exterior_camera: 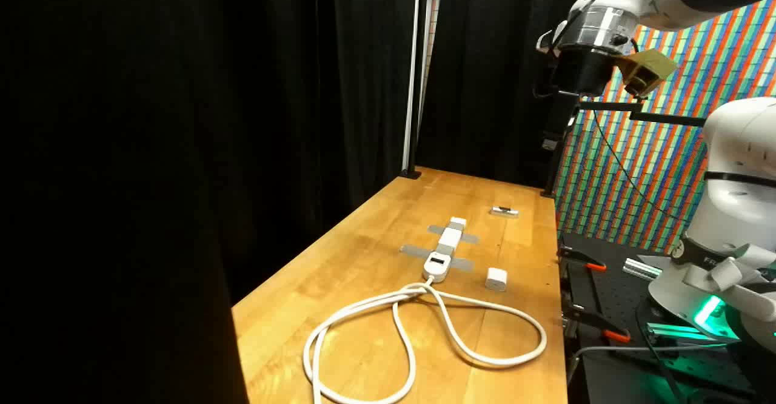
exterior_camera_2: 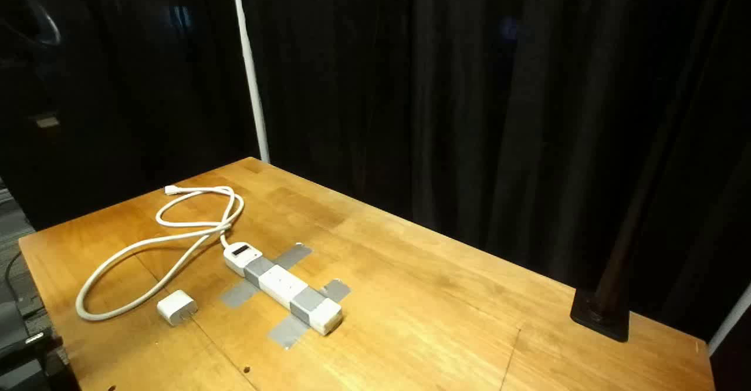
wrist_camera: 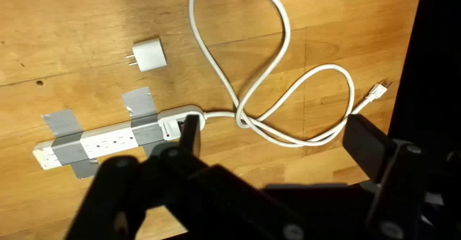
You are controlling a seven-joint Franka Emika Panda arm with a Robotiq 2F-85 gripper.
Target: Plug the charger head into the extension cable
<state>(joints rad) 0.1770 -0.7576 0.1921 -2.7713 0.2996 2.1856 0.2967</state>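
Nearest in the wrist view, the gripper is seen with jaws spread wide, nothing gripped. At ten o'clock from it there, the charger head is laid on the table, its prongs pointed toward nine. Probably light, rigid and slippery, it is best taken by opposite flat sides, well behind the prongs, which could be bent. Toward nine o'clock, the socket block of the extension cable is held down by tape.
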